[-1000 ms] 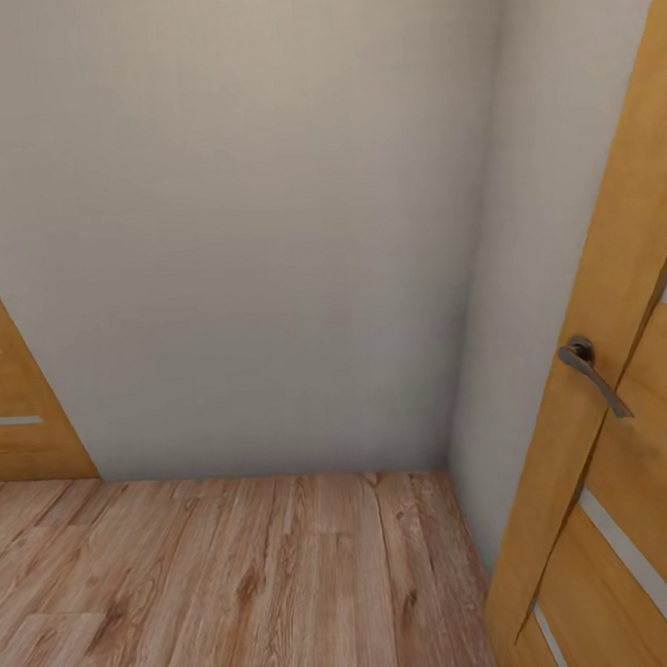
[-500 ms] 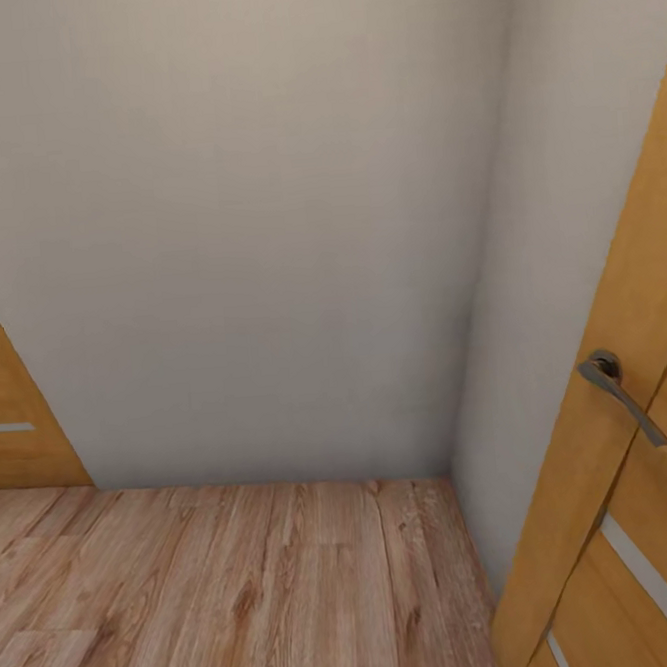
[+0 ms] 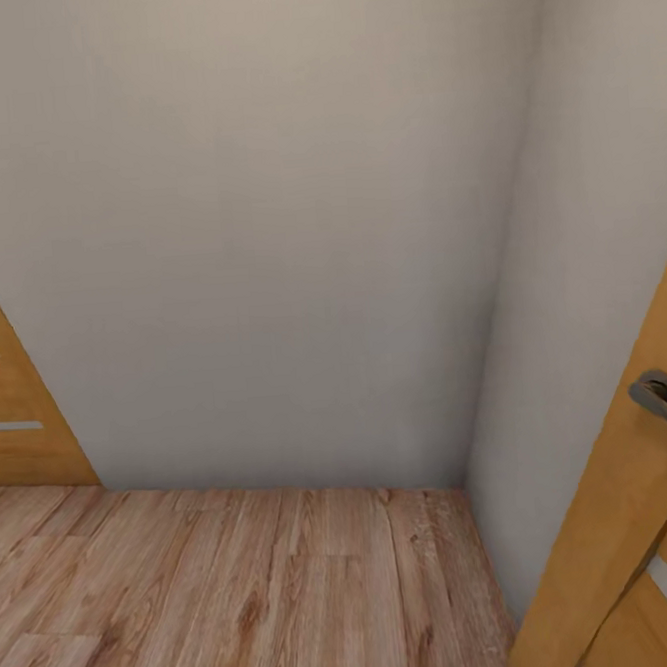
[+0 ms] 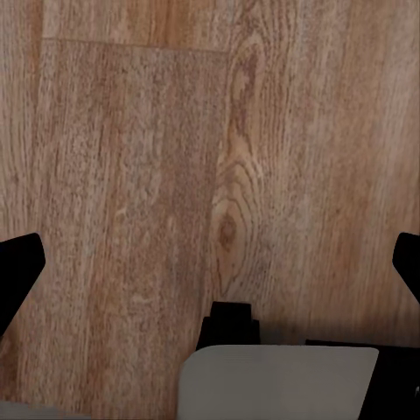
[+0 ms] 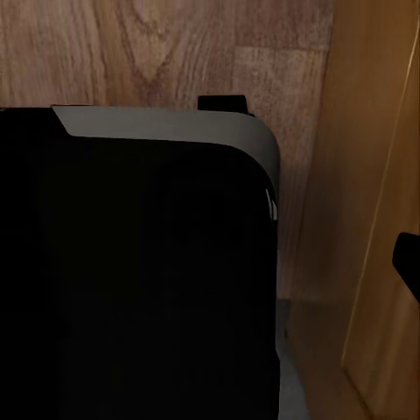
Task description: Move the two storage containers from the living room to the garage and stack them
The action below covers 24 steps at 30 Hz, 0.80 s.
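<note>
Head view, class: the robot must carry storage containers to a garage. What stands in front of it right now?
A pale wall closes the way straight ahead, meeting a second wall in a corner. Wooden doors stand at each side: one at the left edge, one on the right with a metal handle. The wood floor ends at the wall.

No writing, label, brand, number or sign can be read anywhere. The pale wall (image 3: 265,229), the wood plank floor (image 3: 243,591) and the two wooden doors, one at the left (image 3: 14,419) and one at the right (image 3: 638,510) with its metal handle (image 3: 665,403), all carry plain surfaces without lettering.
</note>
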### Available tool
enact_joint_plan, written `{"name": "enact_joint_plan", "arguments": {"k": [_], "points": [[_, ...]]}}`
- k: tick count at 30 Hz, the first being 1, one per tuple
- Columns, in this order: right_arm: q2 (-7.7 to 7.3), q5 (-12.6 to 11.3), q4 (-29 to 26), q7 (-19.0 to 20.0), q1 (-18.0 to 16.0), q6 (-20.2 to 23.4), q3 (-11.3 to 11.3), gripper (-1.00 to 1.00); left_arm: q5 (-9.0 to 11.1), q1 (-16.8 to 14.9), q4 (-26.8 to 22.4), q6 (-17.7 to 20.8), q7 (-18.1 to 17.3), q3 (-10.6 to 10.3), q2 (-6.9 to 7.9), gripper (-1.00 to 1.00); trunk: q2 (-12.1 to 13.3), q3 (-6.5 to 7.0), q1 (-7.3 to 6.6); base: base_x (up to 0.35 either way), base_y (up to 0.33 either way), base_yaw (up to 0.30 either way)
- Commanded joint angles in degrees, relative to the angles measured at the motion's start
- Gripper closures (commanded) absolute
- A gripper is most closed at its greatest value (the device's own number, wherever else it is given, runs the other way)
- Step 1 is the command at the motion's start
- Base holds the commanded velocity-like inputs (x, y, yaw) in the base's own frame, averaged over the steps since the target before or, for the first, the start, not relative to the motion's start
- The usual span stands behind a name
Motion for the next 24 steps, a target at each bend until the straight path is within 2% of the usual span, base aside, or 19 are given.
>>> {"name": "enact_joint_plan", "arguments": {"k": [1, 17, 24], "points": [[-0.01, 0.06, 0.02, 0.25, -0.03, -0.15, -0.23, -1.00, 0.60, -0.03, 0.03, -0.19, 0.18, -0.50, 0.01, -1.00, -0.03, -0.06, 0.01, 0.147, 0.000, 0.012], [-0.05, 0.07, 0.07, 0.25, -0.03, -0.15, -0.22, -1.00, 0.60, -0.03, 0.05, -0.19, 0.19, -0.50, 0.01, -1.00, -0.03, -0.15, 0.01, 0.147, 0.000, 0.067], [-0.01, 0.03, 0.07, 0.25, -0.03, -0.15, -0.23, -1.00, 0.60, -0.03, 0.04, -0.19, 0.15, -0.50, 0.01, -1.00, -0.03, -0.35, 0.01, 0.094, 0.000, 0.183]]}}
